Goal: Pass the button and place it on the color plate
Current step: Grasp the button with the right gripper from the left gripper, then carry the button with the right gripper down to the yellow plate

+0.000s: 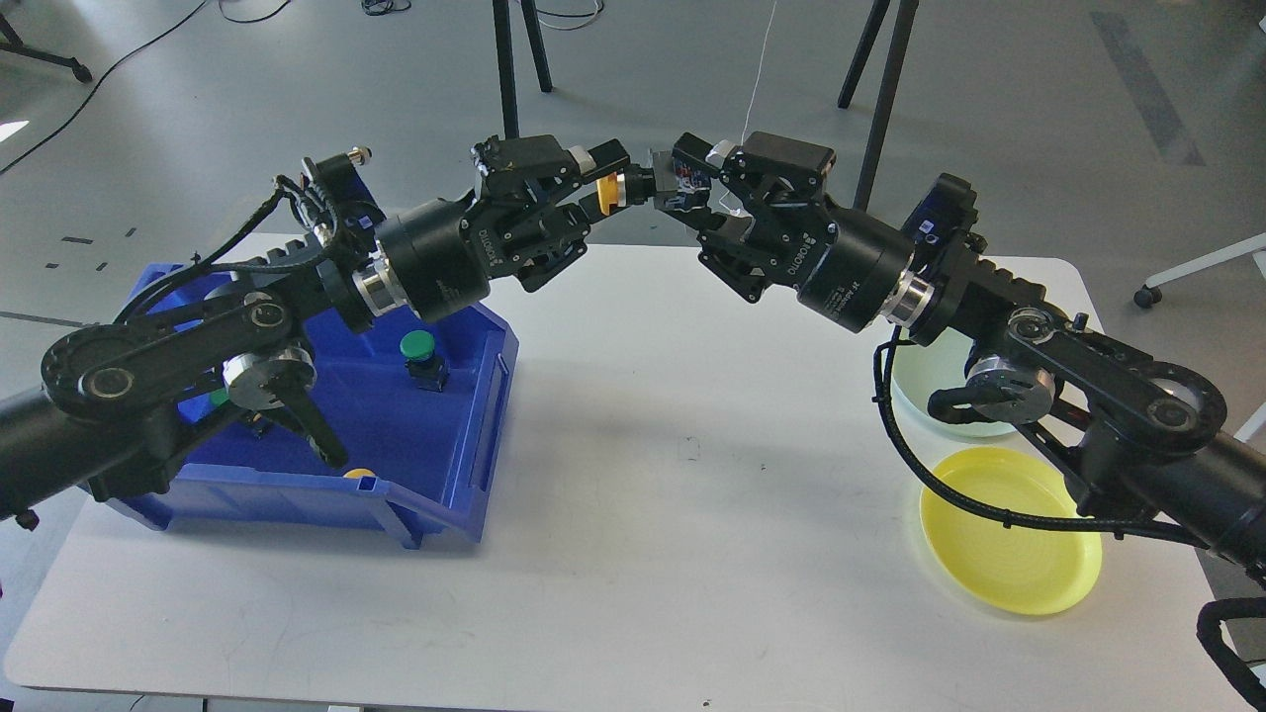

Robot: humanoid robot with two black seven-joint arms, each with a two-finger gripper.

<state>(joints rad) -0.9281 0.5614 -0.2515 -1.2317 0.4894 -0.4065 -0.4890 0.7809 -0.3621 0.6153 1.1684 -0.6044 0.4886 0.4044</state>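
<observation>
A yellow button (pixel 611 190) with a black and grey switch body (pixel 665 180) is held in the air above the table's far edge. My left gripper (pixel 607 182) is shut on it at the yellow cap end. My right gripper (pixel 689 180) faces it from the right, jaws apart, one finger above and one below the switch body; I cannot tell whether they touch it. The yellow plate (pixel 1009 546) lies at the table's front right, partly under my right arm.
A blue bin (pixel 445 445) at the left holds a green button (pixel 417 346) and another yellow button (pixel 358 474), partly hidden by my left arm. A pale green plate (pixel 935 381) lies behind the yellow one. Tripod legs stand behind the table.
</observation>
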